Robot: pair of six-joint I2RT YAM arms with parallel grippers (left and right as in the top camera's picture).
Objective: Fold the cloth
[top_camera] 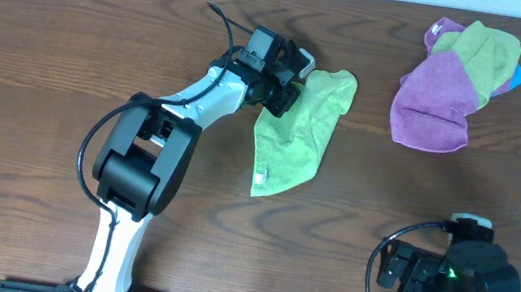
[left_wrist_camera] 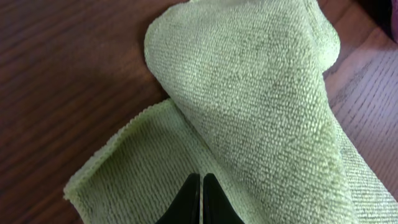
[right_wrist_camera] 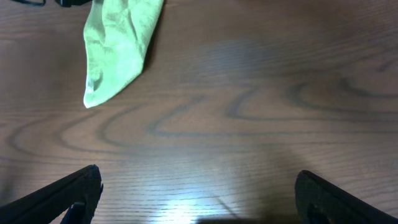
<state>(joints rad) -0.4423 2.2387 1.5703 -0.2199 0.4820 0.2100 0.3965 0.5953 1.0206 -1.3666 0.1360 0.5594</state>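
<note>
Your cloth (top_camera: 301, 131) sits just above overhead centre: lime-green, rumpled, one flap doubled over, stretched upper right to lower left, white tag (top_camera: 260, 176) at the lower end.

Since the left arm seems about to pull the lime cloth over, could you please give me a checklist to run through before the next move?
1. Left fingers closed on the cloth: ok.
2. Cloth lying flat: not ok, one part is doubled over the rest.
3. Right fingers open, over the table, away from the cloth: ok.
4. Purple cloth apart from the cloth: ok.
5. How much fabric the pinch holds: cannot tell.
</note>
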